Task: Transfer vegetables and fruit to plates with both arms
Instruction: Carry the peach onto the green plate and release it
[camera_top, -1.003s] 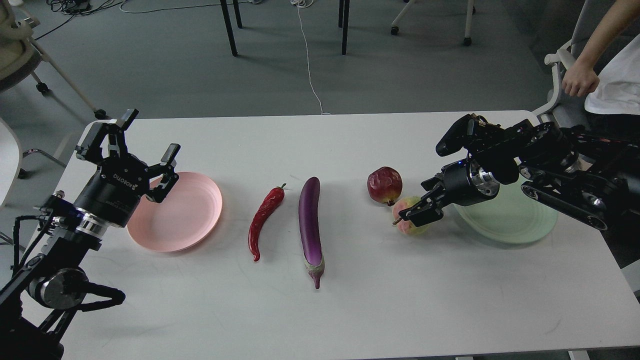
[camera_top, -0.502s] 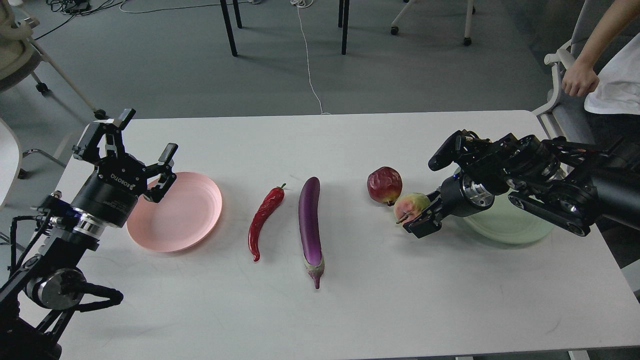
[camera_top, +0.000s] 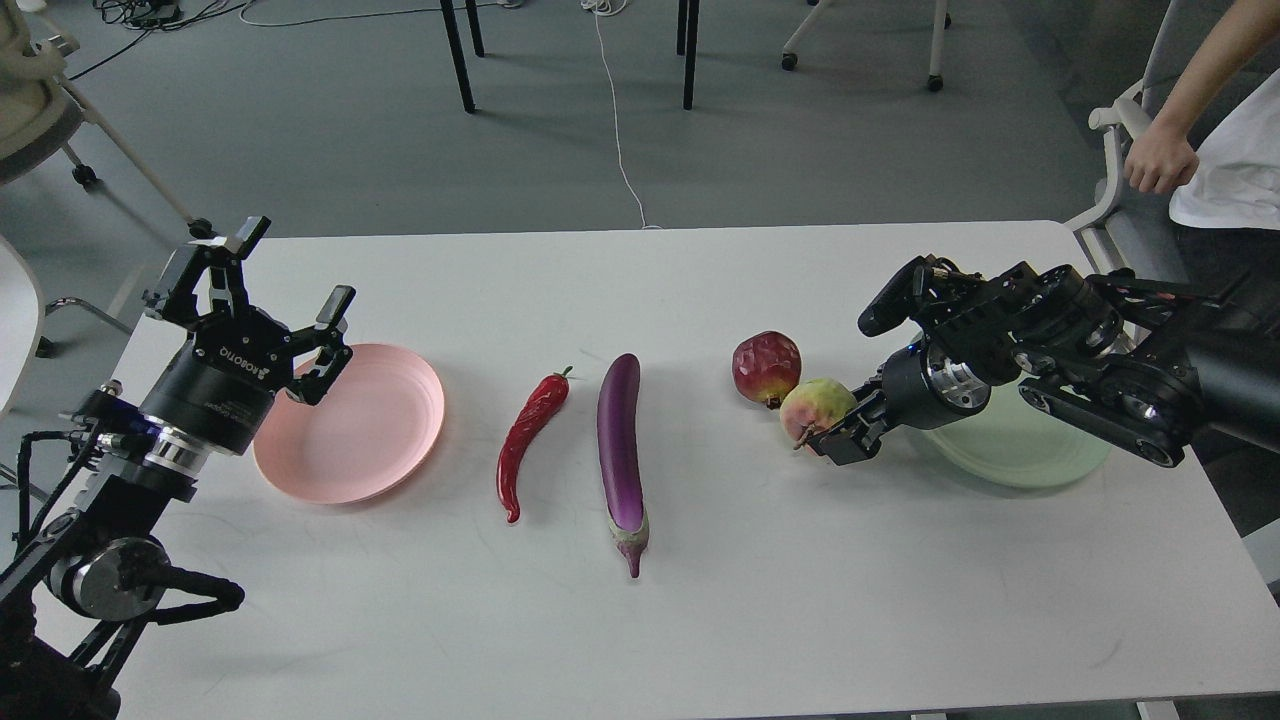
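A white table (camera_top: 700, 620) stands on grey carpet (camera_top: 330, 120); left end effector (camera_top: 265, 295) spread empty, right end effector (camera_top: 835, 435) grips the peach (camera_top: 812, 403).

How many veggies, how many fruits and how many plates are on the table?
Vegetables: 2, the eggplant and the red chili pepper.
Fruits: 2, the dark red fruit and the peach.
Plates: 2, the pink plate and the green plate.
Total: 6
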